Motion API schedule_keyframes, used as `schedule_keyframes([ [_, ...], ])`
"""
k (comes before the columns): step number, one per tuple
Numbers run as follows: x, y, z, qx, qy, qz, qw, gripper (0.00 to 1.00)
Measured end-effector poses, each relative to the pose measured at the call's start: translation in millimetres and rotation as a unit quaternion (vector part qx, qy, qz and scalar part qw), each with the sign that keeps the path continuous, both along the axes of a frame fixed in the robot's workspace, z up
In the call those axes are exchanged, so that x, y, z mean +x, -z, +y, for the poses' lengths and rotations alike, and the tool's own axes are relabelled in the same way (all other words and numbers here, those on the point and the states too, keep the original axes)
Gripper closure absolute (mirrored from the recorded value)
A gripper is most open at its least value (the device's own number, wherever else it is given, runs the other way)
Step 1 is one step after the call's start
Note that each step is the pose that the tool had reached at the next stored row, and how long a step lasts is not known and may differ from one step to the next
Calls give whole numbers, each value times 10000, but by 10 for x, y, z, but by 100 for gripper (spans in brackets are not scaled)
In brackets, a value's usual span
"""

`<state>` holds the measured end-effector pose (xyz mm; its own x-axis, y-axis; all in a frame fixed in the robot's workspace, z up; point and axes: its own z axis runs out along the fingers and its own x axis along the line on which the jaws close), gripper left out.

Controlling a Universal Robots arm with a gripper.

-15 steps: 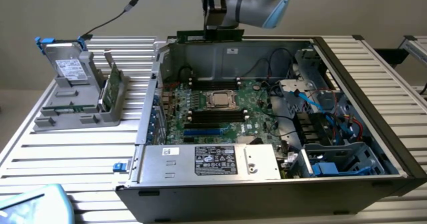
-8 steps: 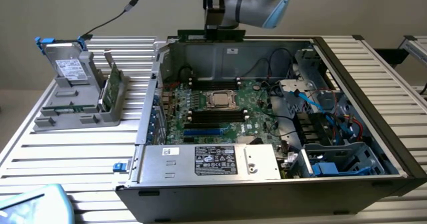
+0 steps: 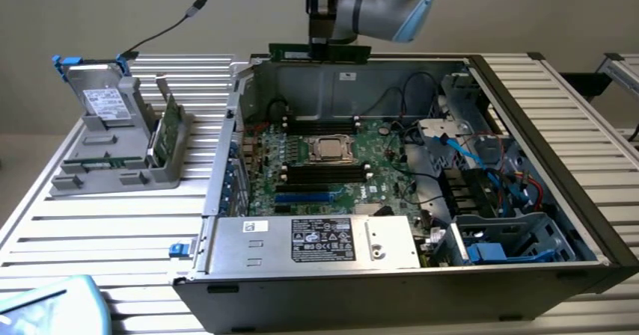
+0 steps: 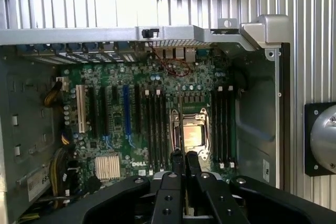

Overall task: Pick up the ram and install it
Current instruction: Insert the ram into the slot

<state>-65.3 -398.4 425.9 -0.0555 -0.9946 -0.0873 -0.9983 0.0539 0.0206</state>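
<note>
The ram is a thin green stick held level above the back wall of the open computer case. My gripper is shut on it from above. In the wrist view the two black fingers stand close together, and the gripper looks down on the motherboard. Long black memory slots lie beside the silver processor socket, with more slots on its other side. In the exterior view the same slots lie just behind the socket.
On the exterior view's left a grey holder carries a silver hard drive with blue tabs and a broader green card. A power supply and cable bundles fill the case's near and right parts.
</note>
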Motion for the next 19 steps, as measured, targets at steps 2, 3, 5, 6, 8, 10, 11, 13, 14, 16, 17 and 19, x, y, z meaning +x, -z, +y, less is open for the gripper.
schedule_keyframes([
  [2,37,0,0,-9,6,-2,10000,86],
  [3,60,0,0,-14,7,-2,10000,86],
  [5,120,0,0,-27,6,-2,10000,86],
  [6,150,1,0,-34,7,-2,10000,86],
  [8,208,1,0,-52,6,-2,10000,86],
  [10,255,1,0,-72,6,-2,10000,86],
  [11,268,4,-3,-79,7,-3,10000,86],
  [13,273,17,-11,-90,11,-8,10000,86],
  [14,273,25,-15,-97,15,-12,10000,86],
  [16,274,42,-22,-112,24,-16,9999,86],
  [17,274,50,-25,-122,31,-16,9999,86],
  [19,274,66,-32,-145,44,-16,9999,86],
])
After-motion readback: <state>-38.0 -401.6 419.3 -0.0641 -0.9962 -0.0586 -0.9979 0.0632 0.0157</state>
